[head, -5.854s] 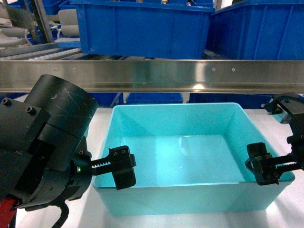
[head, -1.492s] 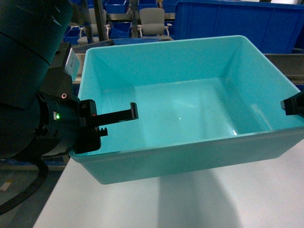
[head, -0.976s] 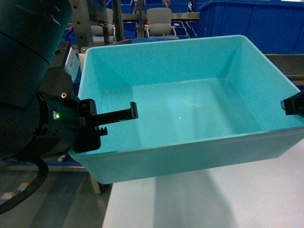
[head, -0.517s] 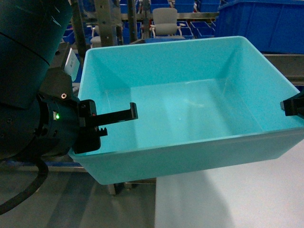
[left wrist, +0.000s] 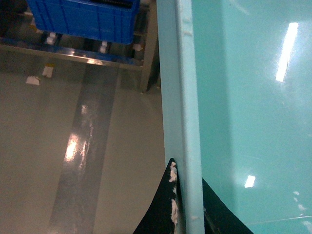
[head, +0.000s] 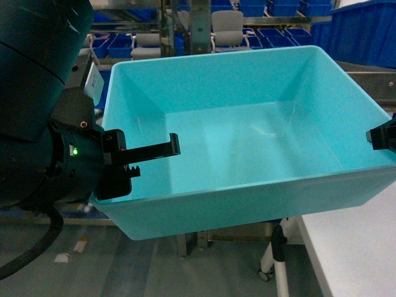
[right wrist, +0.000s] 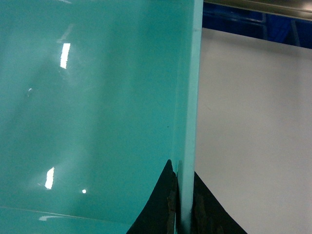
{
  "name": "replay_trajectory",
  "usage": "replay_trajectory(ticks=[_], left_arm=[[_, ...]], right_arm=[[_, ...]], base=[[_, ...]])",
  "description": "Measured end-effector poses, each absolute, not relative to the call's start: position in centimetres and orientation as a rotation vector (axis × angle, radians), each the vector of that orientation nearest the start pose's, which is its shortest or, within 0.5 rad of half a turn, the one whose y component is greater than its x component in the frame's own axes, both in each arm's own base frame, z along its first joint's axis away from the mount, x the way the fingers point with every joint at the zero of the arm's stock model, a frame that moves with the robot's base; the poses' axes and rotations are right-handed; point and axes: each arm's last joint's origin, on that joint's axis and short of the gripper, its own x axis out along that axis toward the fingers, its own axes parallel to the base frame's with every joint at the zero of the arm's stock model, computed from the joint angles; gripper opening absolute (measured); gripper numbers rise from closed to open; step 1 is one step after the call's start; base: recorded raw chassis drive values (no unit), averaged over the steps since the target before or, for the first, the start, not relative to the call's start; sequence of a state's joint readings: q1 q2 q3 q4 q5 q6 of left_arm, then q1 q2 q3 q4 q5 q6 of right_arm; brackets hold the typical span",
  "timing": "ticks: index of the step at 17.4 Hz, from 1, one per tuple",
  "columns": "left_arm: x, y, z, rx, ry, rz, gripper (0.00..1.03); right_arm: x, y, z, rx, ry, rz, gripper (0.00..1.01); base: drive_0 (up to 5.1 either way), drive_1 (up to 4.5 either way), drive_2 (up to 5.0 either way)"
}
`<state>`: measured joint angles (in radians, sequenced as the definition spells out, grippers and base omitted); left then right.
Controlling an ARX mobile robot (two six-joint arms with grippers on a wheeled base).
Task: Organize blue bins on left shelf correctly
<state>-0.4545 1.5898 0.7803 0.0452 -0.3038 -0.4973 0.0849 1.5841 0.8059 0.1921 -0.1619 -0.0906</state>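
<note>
We have the turquoise bin (head: 247,148) up in the air between our two arms, clear of any surface, its open top facing the head camera and nothing inside it; our left gripper (head: 133,162) is clamped on the bin's left wall, one finger (head: 158,148) reaching over the rim into the tub and the other outside the wall; from the left wrist camera that same wall (left wrist: 183,97) runs straight up the picture with a black finger (left wrist: 165,204) pressed to its outer side and another dark pad on the inner side, so the grip is tight on the bin; on the far side of the bin our right gripper (head: 383,137) shows only as a black tip at the right wall, but the right wrist camera shows the thin rim (right wrist: 190,97) pinched between two black fingers (right wrist: 163,207), so that one grasps the bin too; below the bin's right corner lies the white table (head: 359,253), and under the bin's middle we see grey floor and a metal frame leg; behind the bin stand royal-blue crates (head: 365,34) and steel shelf posts (head: 198,25), with a grey chair (head: 226,25) just beside them; in the left wrist picture a royal-blue crate (left wrist: 83,19) sits to the left of the bin's wall above the shiny floor (left wrist: 73,146).
</note>
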Motion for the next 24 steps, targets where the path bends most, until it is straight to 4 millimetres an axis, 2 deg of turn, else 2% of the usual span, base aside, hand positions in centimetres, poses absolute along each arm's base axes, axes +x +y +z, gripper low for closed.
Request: replay_trajectory(ticks=[8, 24], left_arm=[[27.9, -12.67, 16.55, -0.192, 0.723, 0.035, 0.02], [27.9, -12.67, 16.55, -0.192, 0.722, 0.037, 0.02]], right_arm=[[31.87, 3.16, 18.45, -0.064, 0.58, 0.265, 0.02], [31.88, 3.18, 18.46, -0.065, 0.578, 0.267, 0.02]], base=[[-5.0, 2.36, 2.4], [-4.4, 4.13, 0.6]])
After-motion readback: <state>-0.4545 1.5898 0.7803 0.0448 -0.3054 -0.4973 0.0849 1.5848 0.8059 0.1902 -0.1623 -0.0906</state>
